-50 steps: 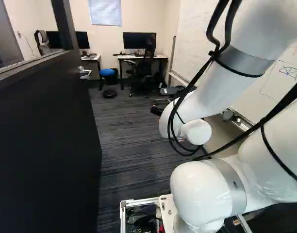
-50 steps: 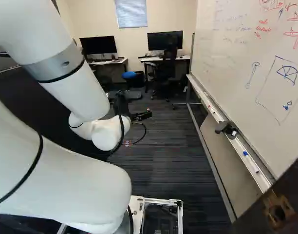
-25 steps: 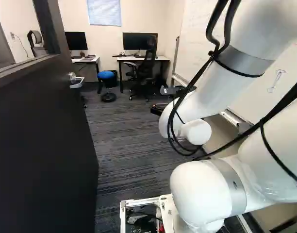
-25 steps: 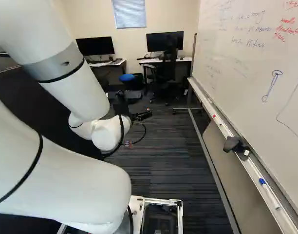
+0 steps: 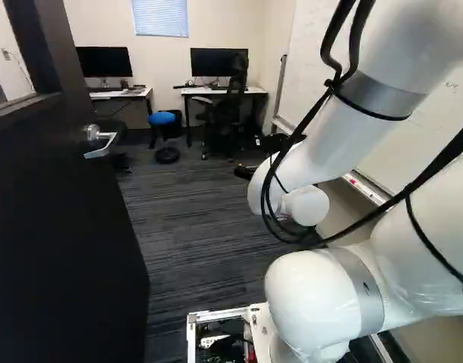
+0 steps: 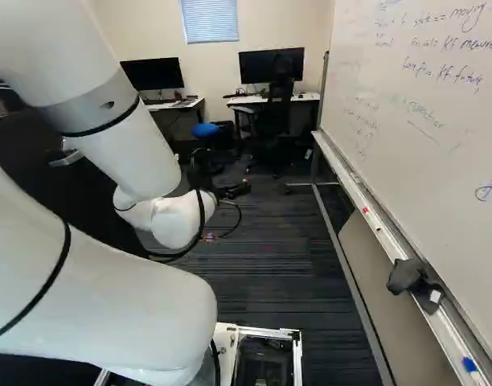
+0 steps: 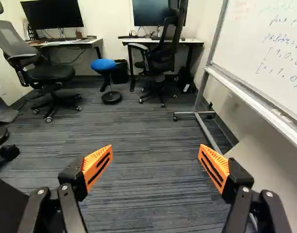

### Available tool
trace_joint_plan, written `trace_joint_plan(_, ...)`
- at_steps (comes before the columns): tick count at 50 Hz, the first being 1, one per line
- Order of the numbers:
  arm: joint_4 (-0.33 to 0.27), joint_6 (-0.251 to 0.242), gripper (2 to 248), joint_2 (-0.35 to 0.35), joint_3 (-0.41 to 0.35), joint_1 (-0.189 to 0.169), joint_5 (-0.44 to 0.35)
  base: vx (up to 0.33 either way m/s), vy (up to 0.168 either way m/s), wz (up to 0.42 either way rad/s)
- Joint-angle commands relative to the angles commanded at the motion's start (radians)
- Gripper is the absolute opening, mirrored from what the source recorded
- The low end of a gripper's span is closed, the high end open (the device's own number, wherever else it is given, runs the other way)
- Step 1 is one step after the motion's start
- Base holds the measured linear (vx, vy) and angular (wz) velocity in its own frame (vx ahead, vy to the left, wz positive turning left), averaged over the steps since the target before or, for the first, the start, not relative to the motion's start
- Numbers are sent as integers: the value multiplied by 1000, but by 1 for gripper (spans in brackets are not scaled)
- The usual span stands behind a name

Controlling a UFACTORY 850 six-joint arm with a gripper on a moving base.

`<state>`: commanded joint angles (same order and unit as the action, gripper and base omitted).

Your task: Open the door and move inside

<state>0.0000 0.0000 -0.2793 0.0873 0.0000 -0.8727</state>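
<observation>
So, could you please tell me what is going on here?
A robot is driving into an office, its base further forward than a moment ago. The door stands open at the left of the left base view, with nothing gripping its handle. The end effector is open and empty, pointing ahead into the room.

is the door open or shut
Open: the door stands to one side in the left base view, and carpet runs past its edge to the desks.
</observation>
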Motion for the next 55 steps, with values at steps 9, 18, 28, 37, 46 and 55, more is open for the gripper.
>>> trace_joint_plan(9, 0, 0, 247, 0, 0, 0, 0, 306, 7, -21)
trace_joint_plan(18, 0, 0, 247, 0, 0, 0, 0, 320, 0, -24)
trace_joint_plan(28, 0, 0, 247, 0, 0, 0, 0, 303, 0, -17)
trace_joint_plan(37, 0, 0, 247, 0, 0, 0, 0, 300, 2, -14)
trace_joint_plan(46, 0, 0, 247, 0, 0, 0, 0, 275, 1, -10)
trace_joint_plan(55, 0, 0, 247, 0, 0, 0, 0, 149, -1, -8)
